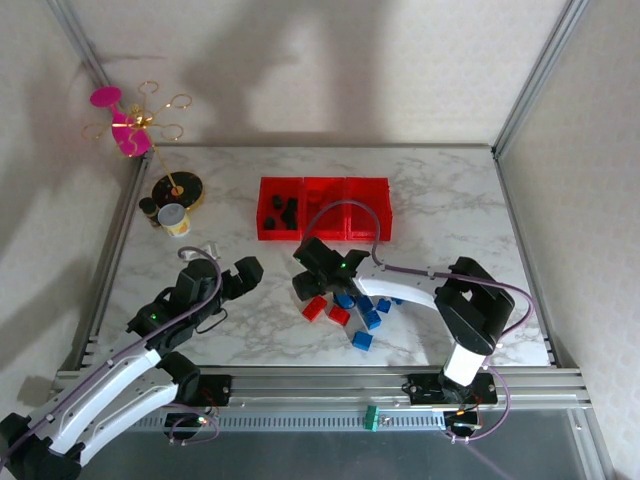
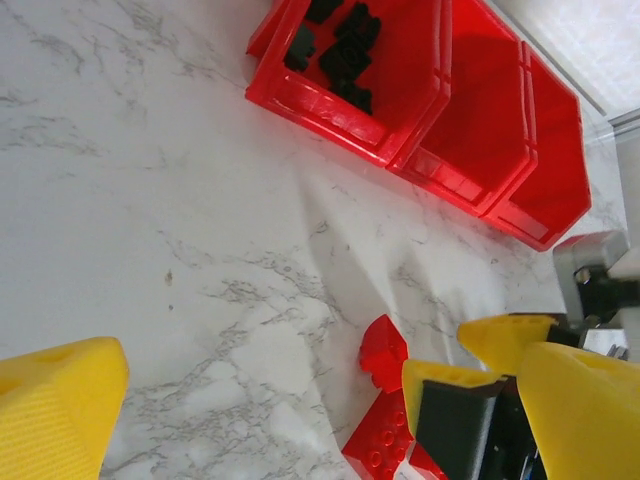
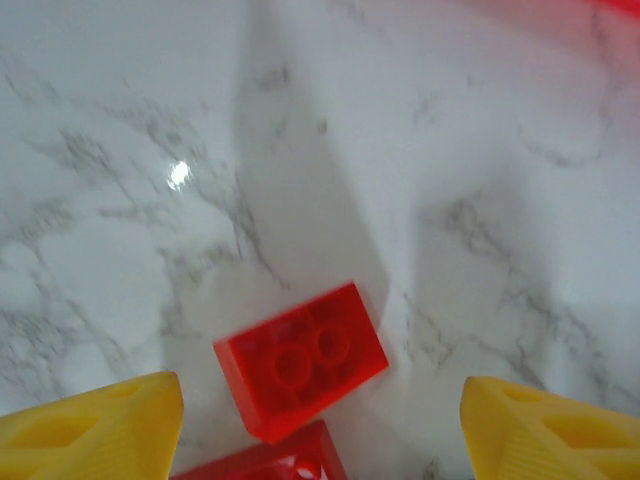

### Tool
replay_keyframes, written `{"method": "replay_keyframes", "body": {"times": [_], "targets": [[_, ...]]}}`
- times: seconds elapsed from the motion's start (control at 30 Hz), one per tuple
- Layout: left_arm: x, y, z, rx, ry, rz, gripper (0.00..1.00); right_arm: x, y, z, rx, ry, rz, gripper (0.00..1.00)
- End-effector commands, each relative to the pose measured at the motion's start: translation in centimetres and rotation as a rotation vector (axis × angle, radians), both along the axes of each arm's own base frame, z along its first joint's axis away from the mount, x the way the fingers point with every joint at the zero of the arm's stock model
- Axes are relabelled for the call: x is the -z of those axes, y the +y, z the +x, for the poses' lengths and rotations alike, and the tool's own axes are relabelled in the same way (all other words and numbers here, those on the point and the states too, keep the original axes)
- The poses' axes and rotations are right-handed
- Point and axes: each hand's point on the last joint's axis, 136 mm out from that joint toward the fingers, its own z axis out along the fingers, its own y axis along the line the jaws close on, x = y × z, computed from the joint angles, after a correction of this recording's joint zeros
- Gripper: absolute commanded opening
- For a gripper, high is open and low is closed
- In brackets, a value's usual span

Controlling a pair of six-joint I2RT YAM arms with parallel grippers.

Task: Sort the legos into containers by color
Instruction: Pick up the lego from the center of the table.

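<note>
One little red lego [image 3: 300,360] sits between the spread fingers of the right gripper [image 3: 320,415], looks light, hard and slick, so I'd pinch its flat sides squarely.

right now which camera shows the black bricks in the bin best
Left wrist: the black bricks sit close and large in the end compartment of the red bin, though the top edge crops some. Top external shows the whole group, but tiny.
</note>
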Motion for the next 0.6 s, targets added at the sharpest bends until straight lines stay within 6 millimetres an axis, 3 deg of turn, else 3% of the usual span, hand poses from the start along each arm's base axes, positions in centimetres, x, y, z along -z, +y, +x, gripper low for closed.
{"method": "replay_keyframes", "body": {"times": [0.0, 0.17, 0.33, 0.57], "targets": [[0.7, 0.6, -0.4, -0.025, 0.020, -0.007, 1.00, 0.4, 0.1, -1.0, -0.030, 0.010, -0.015, 0.70], [1.1, 0.7, -0.5, -0.035, 0.024, -0.014, 1.00, 1.6, 1.0, -1.6, -0.080, 0.020, -0.045, 0.72], [1.1, 0.7, -0.4, -0.038, 0.021, -0.011, 1.00, 2.4, 1.1, -0.6, -0.049, -0.009, -0.099, 0.74], [1.3, 0.8, -0.3, -0.038, 0.024, 0.001, 1.00, 3.6, 1.2, -0.1, -0.042, -0.019, -0.131, 0.69]]}}
